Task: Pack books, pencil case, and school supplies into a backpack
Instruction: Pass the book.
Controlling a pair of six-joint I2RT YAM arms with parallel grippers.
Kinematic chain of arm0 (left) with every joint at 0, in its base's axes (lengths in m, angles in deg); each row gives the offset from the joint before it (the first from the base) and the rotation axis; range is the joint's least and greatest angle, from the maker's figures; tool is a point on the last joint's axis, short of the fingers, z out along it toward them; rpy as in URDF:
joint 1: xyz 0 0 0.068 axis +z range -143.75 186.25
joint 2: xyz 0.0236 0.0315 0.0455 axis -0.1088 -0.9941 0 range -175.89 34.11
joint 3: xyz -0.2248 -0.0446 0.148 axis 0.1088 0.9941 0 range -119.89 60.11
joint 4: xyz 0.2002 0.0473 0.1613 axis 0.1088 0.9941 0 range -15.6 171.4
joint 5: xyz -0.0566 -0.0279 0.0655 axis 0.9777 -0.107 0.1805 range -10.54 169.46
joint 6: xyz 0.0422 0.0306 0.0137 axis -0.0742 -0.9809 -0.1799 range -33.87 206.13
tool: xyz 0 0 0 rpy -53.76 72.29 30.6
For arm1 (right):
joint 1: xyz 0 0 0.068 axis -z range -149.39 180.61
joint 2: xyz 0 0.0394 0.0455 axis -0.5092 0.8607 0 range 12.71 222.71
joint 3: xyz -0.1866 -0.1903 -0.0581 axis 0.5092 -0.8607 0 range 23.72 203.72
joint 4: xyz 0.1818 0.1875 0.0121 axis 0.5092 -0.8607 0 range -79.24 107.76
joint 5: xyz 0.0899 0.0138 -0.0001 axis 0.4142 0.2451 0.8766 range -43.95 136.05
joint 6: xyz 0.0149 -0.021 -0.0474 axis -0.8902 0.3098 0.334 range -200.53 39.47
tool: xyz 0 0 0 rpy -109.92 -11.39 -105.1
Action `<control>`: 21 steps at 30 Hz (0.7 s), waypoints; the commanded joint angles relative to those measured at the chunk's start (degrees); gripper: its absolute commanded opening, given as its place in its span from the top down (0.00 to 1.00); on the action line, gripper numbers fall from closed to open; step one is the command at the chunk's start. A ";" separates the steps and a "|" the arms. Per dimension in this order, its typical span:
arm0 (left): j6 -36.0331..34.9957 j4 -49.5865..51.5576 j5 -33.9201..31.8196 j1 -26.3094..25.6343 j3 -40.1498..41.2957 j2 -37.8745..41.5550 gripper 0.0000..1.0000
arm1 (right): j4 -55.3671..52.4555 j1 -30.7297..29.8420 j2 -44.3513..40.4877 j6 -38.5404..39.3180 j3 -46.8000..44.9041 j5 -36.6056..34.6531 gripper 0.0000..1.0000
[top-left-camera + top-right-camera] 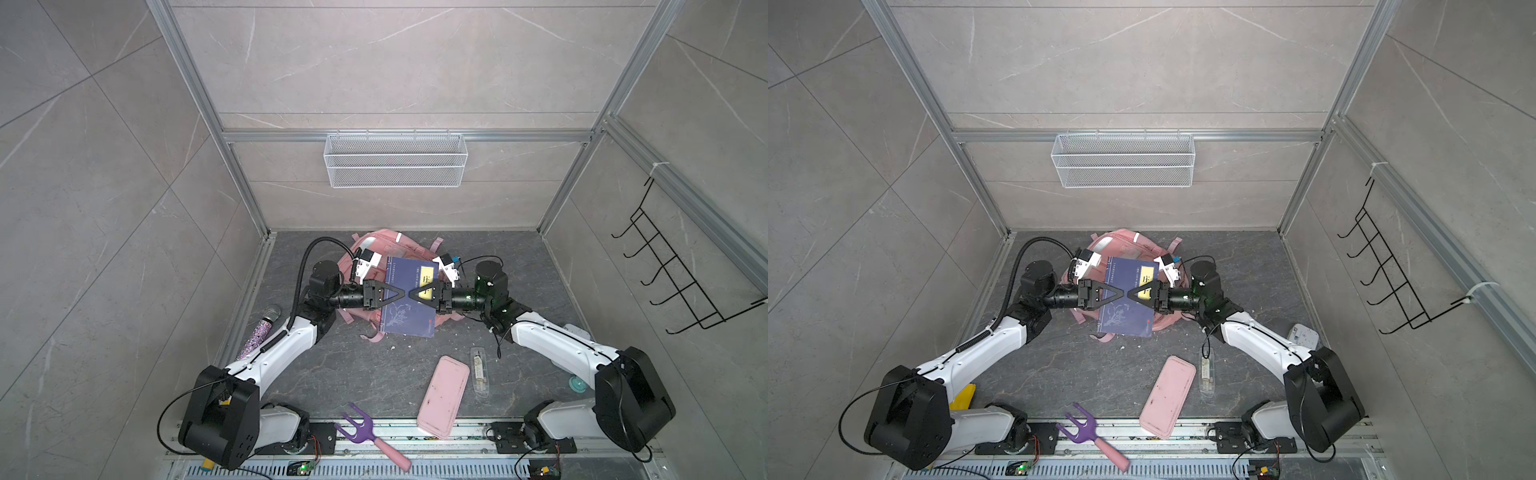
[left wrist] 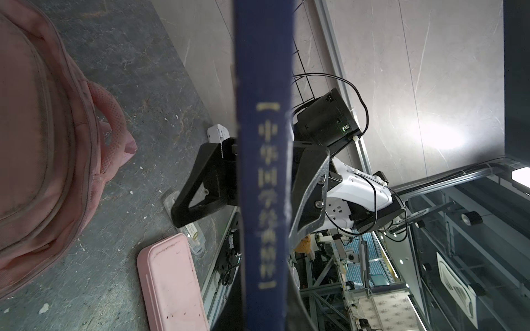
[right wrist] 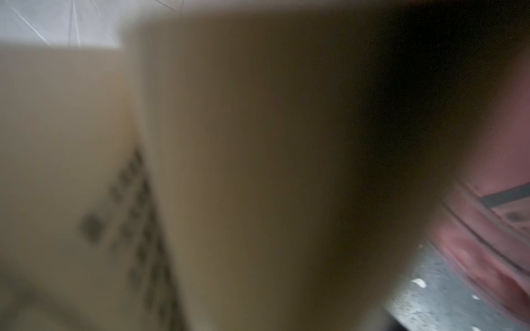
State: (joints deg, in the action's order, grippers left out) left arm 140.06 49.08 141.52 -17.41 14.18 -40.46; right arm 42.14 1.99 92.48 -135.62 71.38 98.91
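Book is in the air over the backpack, roughly flat with the cover and yellow label up, both arms reaching in from opposite sides. Left gripper is clenched on the book's left side, its top finger lying across the cover. Right gripper is on the right side, not gripping: in the left wrist view its fingers stand spread wide either side of the book with gaps, so it is released and only straddles the edge. The gripper tips nearly meet mid-cover in both top views. Backpack lies on the table at the back, mostly covered by the book. Pencil case lies flat at the front edge, near end overhanging the rail. Packet is just beside it on the right arm's side, apart. The right wrist view is blurred: a beige page fills it, with pink fabric at the edge. Purple fork sits on the front rail, mic by the left arm.
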 commanded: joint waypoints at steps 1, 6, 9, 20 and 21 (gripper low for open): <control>-2.91 0.70 0.08 -0.14 -1.31 -0.25 1.00 | 9.94 -0.03 -0.50 -5.08 -0.55 4.70 0.26; -6.60 6.64 -3.01 -0.16 -2.30 -0.93 1.00 | 4.23 0.04 -2.95 -2.07 -0.03 4.40 0.41; -6.34 6.53 -3.61 -0.11 -2.47 -2.04 1.00 | 0.96 0.06 -4.21 -0.25 0.24 4.35 0.50; -6.02 7.38 -4.45 0.06 -3.03 -3.51 1.00 | -3.26 0.14 -6.38 2.44 0.26 3.54 0.67; -6.30 8.04 -4.58 0.07 -3.13 -3.49 1.00 | -3.46 0.14 -6.40 2.53 0.32 3.40 0.68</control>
State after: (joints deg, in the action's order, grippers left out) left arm 135.49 55.59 139.69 -17.76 13.15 -43.30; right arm 38.12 2.58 88.78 -134.70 71.05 99.83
